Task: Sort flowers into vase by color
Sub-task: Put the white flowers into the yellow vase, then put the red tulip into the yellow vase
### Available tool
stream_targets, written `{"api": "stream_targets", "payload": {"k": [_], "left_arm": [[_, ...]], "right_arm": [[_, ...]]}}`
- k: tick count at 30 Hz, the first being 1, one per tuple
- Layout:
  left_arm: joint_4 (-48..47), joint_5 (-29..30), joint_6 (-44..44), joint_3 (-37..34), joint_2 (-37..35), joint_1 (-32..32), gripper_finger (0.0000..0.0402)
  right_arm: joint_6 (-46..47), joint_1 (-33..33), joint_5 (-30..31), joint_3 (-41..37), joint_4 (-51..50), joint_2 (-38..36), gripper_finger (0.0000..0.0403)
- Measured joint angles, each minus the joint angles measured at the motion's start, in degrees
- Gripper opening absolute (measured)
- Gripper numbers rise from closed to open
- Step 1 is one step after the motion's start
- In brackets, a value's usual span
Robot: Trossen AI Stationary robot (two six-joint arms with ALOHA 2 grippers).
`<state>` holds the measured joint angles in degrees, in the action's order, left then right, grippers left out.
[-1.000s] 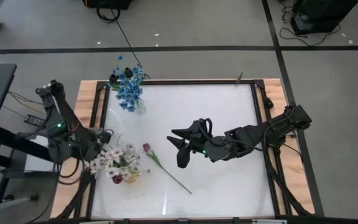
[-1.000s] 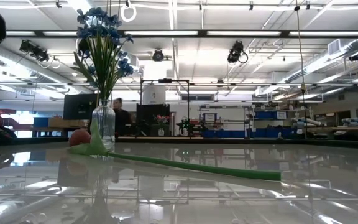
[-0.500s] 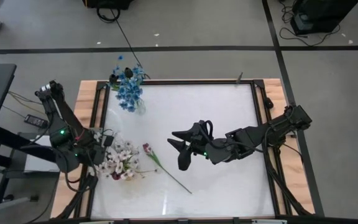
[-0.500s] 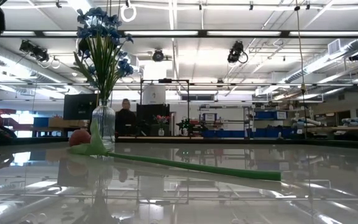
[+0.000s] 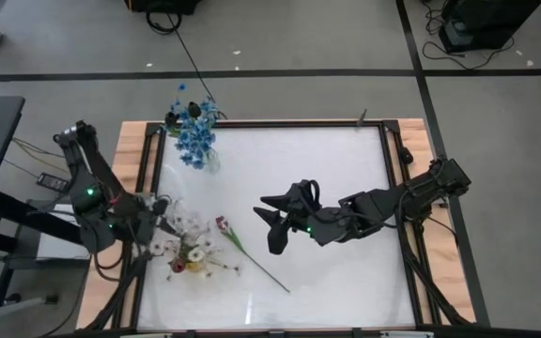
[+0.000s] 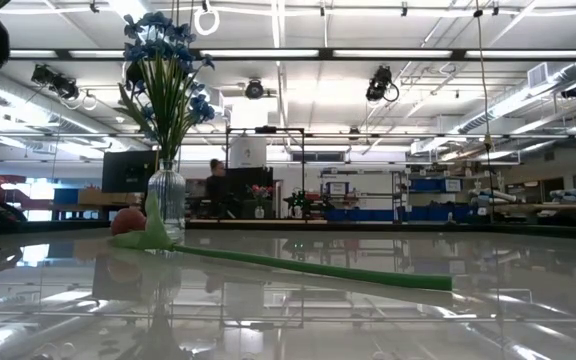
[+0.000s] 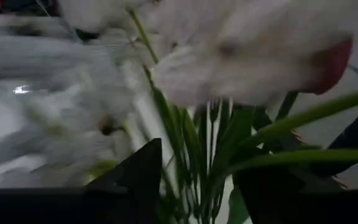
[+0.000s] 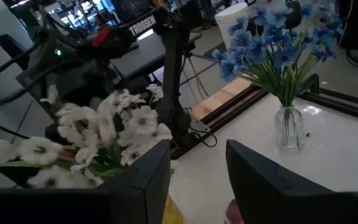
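Note:
A bunch of white flowers (image 5: 188, 246) stands at the table's left edge, blurred, with a dark red bud (image 5: 175, 268) and a small yellow thing (image 5: 198, 267) beneath it. My left gripper (image 5: 164, 223) is at the bunch, open, with the green stems (image 7: 194, 140) between its fingers. A pink tulip (image 5: 222, 223) lies flat on the table, its stem (image 6: 318, 268) running toward the near right. Blue flowers (image 5: 195, 139) stand in a glass vase (image 6: 166, 195) at the far left. My right gripper (image 5: 269, 225) hangs open above the table's middle, with nothing in it. My left gripper has the white bunch's green stems (image 7: 211, 134) between its two parted fingers, coming at them about level from the table's left. Blur hides the place, so I cannot tell whether a finger touches the stems.
The white tabletop (image 5: 346, 160) has wooden rails (image 5: 144, 150) along its left and right sides. The tulip's stem end (image 5: 285, 288) lies near the table's front middle. A person (image 6: 212, 180) moves in the room far behind the table.
My left gripper has dipped a little and tipped at the white bunch. The white blooms have swung slightly toward the table's right and now show blurred. The tulip, the blue flowers and my right arm have kept still.

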<state>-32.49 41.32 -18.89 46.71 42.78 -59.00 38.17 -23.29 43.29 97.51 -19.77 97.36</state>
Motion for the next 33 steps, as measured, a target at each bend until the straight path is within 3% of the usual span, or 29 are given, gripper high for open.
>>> {"api": "stream_targets", "payload": {"k": [11, 20, 26, 33], "left_arm": [[-11.83, -1.50, -2.17, 7.73, -10.30, -0.01, 0.0217], [-23.04, -1.46, -7.03, 17.49, -14.82, 0.01, 0.0207], [-35.26, -1.97, -13.52, 22.30, -14.75, 0.04, 0.0184], [-38.36, -2.05, -15.31, 22.35, -14.71, 0.04, 0.0176]], "right_arm": [[4.57, 0.11, -1.09, -0.01, -1.85, 0.00, 0.0167], [23.68, -0.33, -6.36, -1.21, -17.72, 3.04, 0.0166], [23.70, -0.24, -11.13, -2.44, -15.61, 9.09, 0.0166], [21.34, 0.18, -16.96, -2.56, -11.65, 18.29, 0.0166]]}}
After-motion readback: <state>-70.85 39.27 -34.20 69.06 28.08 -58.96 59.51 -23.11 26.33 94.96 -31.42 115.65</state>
